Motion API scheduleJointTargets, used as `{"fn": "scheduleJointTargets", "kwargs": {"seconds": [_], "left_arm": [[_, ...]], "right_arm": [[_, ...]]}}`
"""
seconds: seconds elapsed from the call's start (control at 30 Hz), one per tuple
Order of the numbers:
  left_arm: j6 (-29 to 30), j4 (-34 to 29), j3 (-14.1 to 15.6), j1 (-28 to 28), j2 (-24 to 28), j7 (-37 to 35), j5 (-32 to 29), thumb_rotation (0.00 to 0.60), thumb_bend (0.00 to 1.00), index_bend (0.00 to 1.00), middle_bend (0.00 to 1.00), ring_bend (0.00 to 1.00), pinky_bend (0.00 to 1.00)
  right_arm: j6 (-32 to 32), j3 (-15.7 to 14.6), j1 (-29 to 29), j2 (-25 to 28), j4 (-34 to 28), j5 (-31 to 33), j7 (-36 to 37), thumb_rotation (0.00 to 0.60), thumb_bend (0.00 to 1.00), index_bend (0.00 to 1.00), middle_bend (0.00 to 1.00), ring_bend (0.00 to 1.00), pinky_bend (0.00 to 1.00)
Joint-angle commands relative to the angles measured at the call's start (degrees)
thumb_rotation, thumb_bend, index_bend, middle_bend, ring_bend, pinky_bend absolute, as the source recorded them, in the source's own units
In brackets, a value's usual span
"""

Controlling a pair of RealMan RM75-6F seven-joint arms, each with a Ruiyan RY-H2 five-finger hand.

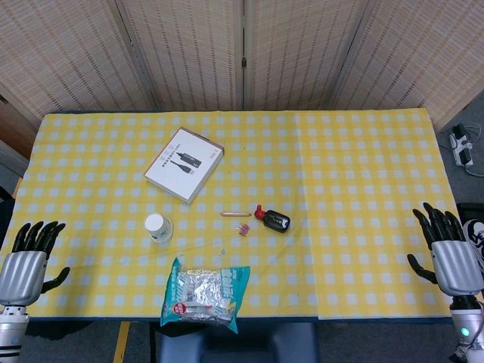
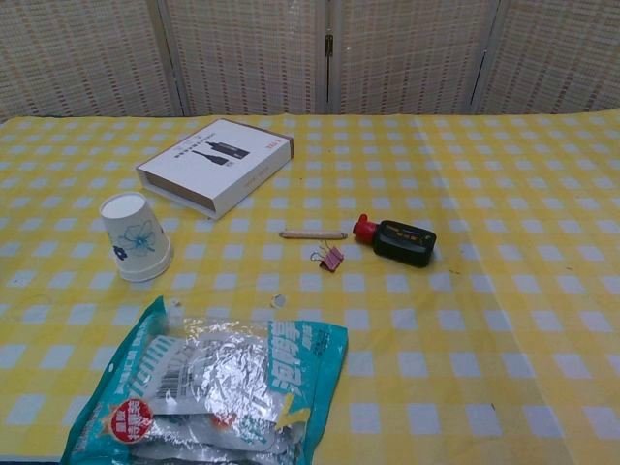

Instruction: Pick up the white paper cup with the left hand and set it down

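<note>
The white paper cup (image 1: 159, 227) with a blue flower print stands upside down on the yellow checked tablecloth, left of centre; the chest view shows the cup (image 2: 136, 237) at mid-left. My left hand (image 1: 26, 261) hovers at the table's near left corner, fingers spread, holding nothing, well to the left of the cup. At the near right edge my right hand (image 1: 448, 249) is likewise spread and holds nothing. Neither hand appears in the chest view.
A white flat box (image 1: 184, 163) lies behind the cup. A teal and silver snack bag (image 1: 204, 295) lies at the front edge. A pencil (image 1: 235, 215), a pink binder clip (image 1: 244, 229) and a black bottle with a red cap (image 1: 272, 219) sit near the centre.
</note>
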Motion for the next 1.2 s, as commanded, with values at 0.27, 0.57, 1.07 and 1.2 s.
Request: {"fn": "scheduleJointTargets", "kwargs": {"seconds": [0.27, 0.57, 1.07, 1.2], "left_arm": [[-0.4, 0.5, 0.4, -0.2, -0.1, -0.8, 0.6, 0.6, 0.29, 0.17, 0.15, 0.09, 0.01], [-2.4, 0.6, 0.5, -1.9, -0.5, -1.3, 1.9, 0.6, 0.29, 0.17, 0.15, 0.1, 0.01], [-10.9, -0.1, -1.3, -9.9, -0.9, -7.0, 5.1, 0.6, 0.3, 0.22, 0.15, 0.11, 0.01], [-16.7, 0.3, -2.6, -15.0, -0.3, -8.7, 6.3, 0.6, 0.32, 0.22, 0.15, 0.11, 0.01]], "right_arm": [[1.4, -0.2, -0.5, 0.3, -0.3, -1.1, 0.3, 0.6, 0.34, 0.0, 0.0, 0.03, 0.0], [1.9, -1.0, -0.7, -0.4, -0.3, -2.7, -0.1, 0.6, 0.34, 0.0, 0.0, 0.04, 0.0], [4.0, -0.3, -1.4, 1.3, -1.7, -3.0, 0.0, 0.6, 0.34, 0.0, 0.0, 0.04, 0.0], [4.3, 0.0, -1.4, 2.3, -2.8, -3.1, -0.9, 0.6, 0.34, 0.0, 0.0, 0.04, 0.0]]}}
